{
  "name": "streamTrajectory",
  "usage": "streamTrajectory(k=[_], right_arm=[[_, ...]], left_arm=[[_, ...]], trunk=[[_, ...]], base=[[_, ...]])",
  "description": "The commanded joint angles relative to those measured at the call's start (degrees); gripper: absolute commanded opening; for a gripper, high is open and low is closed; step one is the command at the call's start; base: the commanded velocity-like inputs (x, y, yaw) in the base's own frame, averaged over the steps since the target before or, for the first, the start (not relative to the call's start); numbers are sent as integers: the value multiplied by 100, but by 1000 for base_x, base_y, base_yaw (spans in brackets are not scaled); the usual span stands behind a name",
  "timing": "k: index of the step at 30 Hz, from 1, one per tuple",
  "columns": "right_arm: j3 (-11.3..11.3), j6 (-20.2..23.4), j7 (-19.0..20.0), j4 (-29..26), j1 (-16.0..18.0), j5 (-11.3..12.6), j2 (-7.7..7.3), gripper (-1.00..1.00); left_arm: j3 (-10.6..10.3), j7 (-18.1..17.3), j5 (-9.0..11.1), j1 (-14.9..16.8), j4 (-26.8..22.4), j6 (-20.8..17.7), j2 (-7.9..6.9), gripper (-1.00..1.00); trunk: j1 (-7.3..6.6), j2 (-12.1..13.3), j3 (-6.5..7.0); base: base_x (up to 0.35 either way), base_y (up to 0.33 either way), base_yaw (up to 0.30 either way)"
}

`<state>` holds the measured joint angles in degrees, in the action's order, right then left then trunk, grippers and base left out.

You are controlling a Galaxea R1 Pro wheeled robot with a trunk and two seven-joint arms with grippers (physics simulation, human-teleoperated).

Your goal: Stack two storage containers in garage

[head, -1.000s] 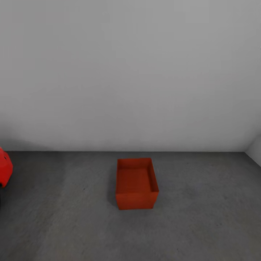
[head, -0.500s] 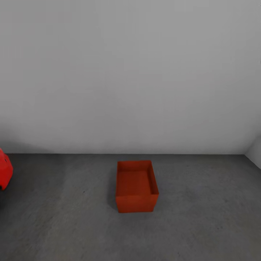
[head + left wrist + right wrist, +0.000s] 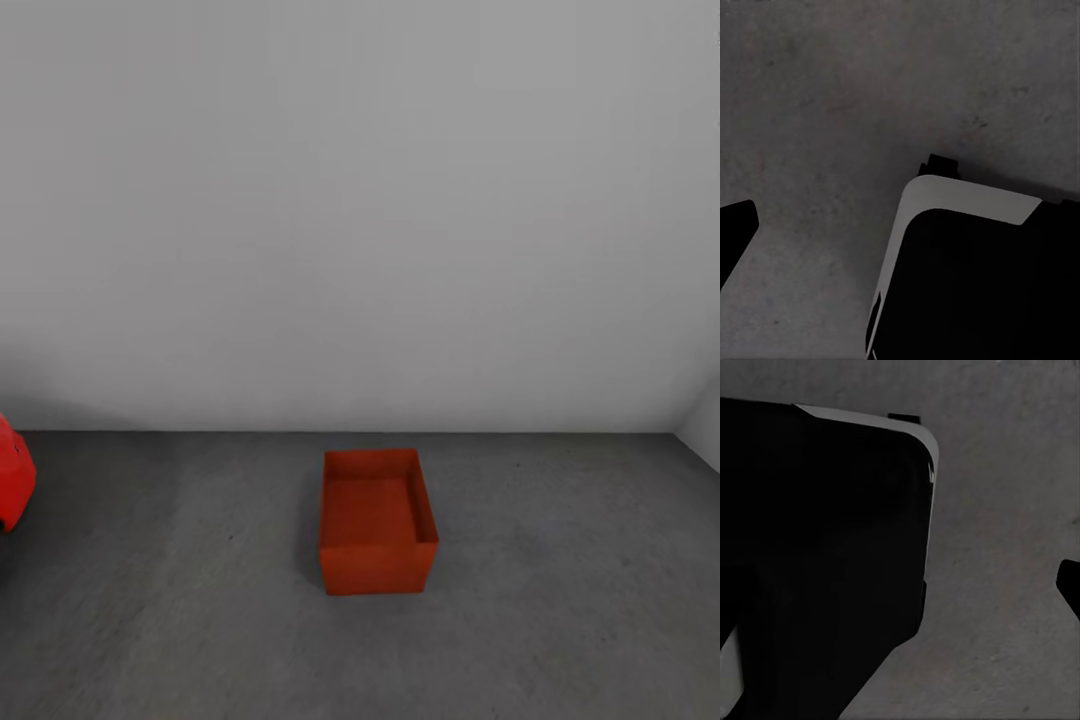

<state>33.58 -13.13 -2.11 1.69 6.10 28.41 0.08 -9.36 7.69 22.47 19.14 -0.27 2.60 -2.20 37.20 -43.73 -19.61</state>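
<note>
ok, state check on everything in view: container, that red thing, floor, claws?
storage container: upright on the floor, open top, looks empty, nothing stacked on it
rounded red object: at the head view's left edge, cut off by the frame, apart from the container
floor: dark grey concrete
claws: cannot tell open or shut from the wrist views

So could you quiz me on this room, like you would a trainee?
1. True or false: the storage container sits on the floor, apart from the wall.
2. What lies inside the container? A) another tub B) nothing visible C) a ball
3. What colour is the rounded object at the head view's left edge?

Key: 1 true; 2 B; 3 bright red.
</note>
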Motion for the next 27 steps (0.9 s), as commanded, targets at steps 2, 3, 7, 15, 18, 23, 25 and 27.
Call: streamTrajectory(k=[2,3,7,15,18,23,25,27], right_arm=[[47,-36,-1,16,6,42,6,100],[46,-41,-1,16,6,50,4,100],[44,-48,0,16,6,70,-4,100],[37,-49,0,16,6,83,-43,100],[35,-53,0,16,6,85,-49,100],[42,-78,0,16,6,71,-42,100],[43,-87,0,16,6,56,-38,100],[43,-90,0,16,6,44,-36,100]], left_arm=[[-49,13,47,3,1,13,0,100],[-49,13,47,2,1,13,0,100],[-49,13,47,2,1,13,0,100],[-49,13,47,3,1,13,0,100],[-49,13,49,2,1,15,0,100],[-49,13,48,3,1,13,0,100],[-49,13,48,4,1,13,0,100],[-49,13,49,3,1,13,0,100]], trunk=[[1,-5,13],[1,-5,22],[1,-5,59],[1,-5,134],[1,-5,162],[1,-5,209],[1,-5,228],[1,-5,247]], base=[[0,0,0],[0,0,0],[0,0,0],[0,0,0],[0,0,0],[0,0,0],[0,0,0],[0,0,0]])
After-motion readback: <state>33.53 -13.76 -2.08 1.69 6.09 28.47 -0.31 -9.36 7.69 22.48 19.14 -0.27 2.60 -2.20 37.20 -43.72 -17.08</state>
